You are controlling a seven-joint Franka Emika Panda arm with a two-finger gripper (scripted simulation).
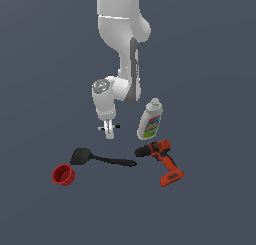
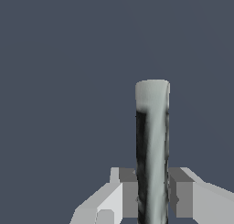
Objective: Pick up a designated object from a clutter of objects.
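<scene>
A: Wrist view: tool (image 2: 152,195) closed on the marker (image 2: 152,141), pads touching both sides. Long axis runs straight out from between the fingers, pale end outermost.

B: Exterior view agrees? The tool (image 1: 109,131) sits just behind the spatula (image 1: 102,158), left of the bottle (image 1: 150,120).

A: Yes. The marker (image 1: 115,126) shows only as a thin dark line, roughly left-right across the fingers; height off the counter (image 1: 210,209) unclear.

B: Why mid-length grip?

A: My guess: balance, less pivoting. Red cup (image 1: 63,174) and drill (image 1: 162,161) lie nearer, well apart.
</scene>
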